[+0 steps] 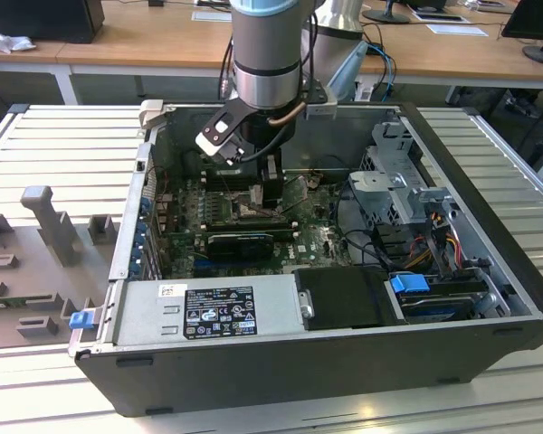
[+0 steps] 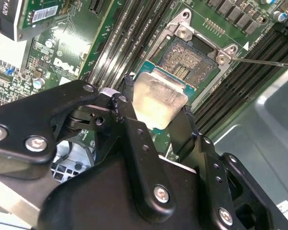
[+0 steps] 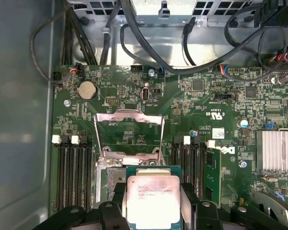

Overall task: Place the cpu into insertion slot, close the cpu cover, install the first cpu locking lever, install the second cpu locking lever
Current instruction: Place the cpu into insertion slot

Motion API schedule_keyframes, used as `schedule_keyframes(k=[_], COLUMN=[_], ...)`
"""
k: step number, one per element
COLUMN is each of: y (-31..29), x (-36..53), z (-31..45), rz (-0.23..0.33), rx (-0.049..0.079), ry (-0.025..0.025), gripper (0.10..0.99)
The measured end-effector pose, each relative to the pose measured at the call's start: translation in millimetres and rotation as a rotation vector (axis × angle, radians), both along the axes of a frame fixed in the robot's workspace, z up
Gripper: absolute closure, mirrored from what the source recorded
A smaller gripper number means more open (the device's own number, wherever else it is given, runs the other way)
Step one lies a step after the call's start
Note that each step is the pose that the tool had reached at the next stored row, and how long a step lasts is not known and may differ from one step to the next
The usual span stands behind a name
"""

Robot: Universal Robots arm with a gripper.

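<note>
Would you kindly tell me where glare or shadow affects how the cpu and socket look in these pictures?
Second wrist view: glare whitens the cpu, while the insertion slot is evenly lit; first wrist view: the cpu shows pale glare, the raised cpu cover gleams faintly; exterior view: the insertion slot lies in shade beneath the arm.

**A:** The arm (image 1: 266,54) hangs in from the far side of the open computer case (image 1: 489,336), with the gripper (image 1: 258,195) low over the middle of the green motherboard (image 1: 312,240).

**B:** And along the near wall there's a silver power supply (image 1: 208,309), black box (image 1: 344,297) just beside it on the exterior view's right.

**A:** Drive cage (image 1: 391,172) sits far right inside. Outside, on the exterior view's left, a grey moulded tray (image 1: 36,262) lies on the ribbed table (image 1: 68,145).
</note>
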State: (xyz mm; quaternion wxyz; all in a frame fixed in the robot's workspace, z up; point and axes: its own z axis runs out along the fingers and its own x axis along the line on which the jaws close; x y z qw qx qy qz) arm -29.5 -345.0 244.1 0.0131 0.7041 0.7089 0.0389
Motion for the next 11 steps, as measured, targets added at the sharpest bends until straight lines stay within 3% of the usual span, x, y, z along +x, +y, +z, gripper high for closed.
schedule_keyframes(k=[8,11], y=[6.7,10.9], x=[-2.2,-8.7], z=[-4.1,-6.7], rz=[0.0,0.0], rx=[0.0,0.0], ry=[-0.0008,-0.0009], gripper=[0.553,0.553])
